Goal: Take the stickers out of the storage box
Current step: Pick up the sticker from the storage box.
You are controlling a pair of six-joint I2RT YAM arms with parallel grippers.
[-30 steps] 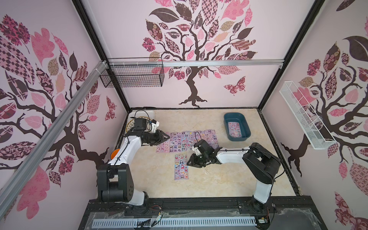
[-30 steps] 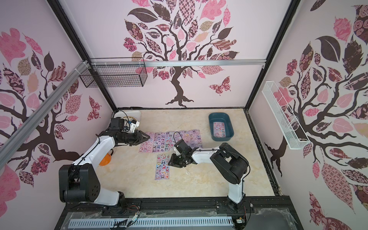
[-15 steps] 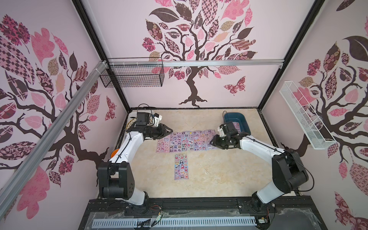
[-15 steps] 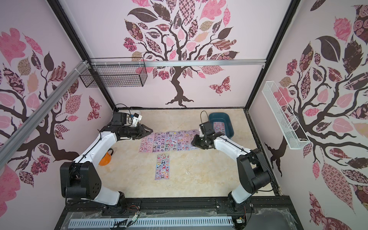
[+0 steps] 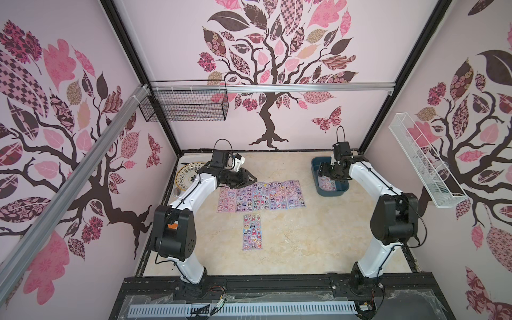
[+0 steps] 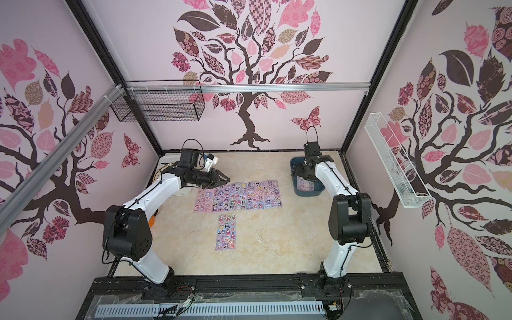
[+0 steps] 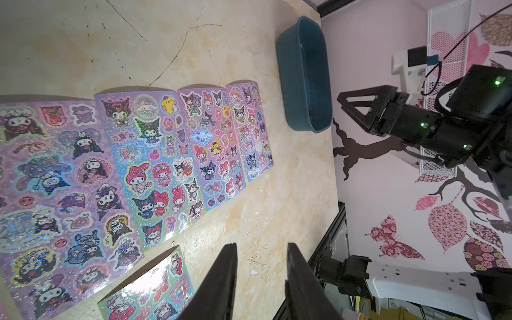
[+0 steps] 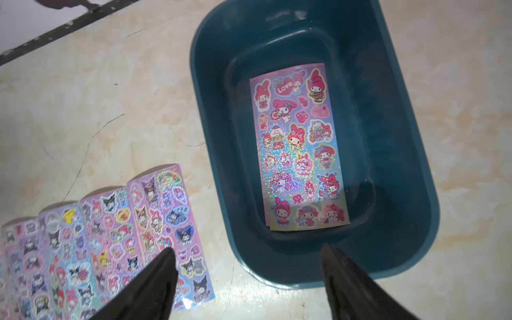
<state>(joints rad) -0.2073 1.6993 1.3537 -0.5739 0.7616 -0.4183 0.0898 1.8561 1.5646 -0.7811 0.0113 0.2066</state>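
**Lighting and image quality**

Top views: bright, even, diffuse light; only faint, soft shadows on the tabletop point(image 5: 304, 243). Wide-angle bending at the edges; the frame posts point(image 5: 131, 55) splay outward. Wrist views are dimmer, with a warm cast. Glitter glare on the stickers point(image 7: 155, 155), and one washed-out white patch on the nearest sheet. Storage box point(image 8: 401, 207) interior is shadowed. Right gripper point(image 8: 248, 248) fingers point(image 8: 155, 282) are dark, soft and out of focus.
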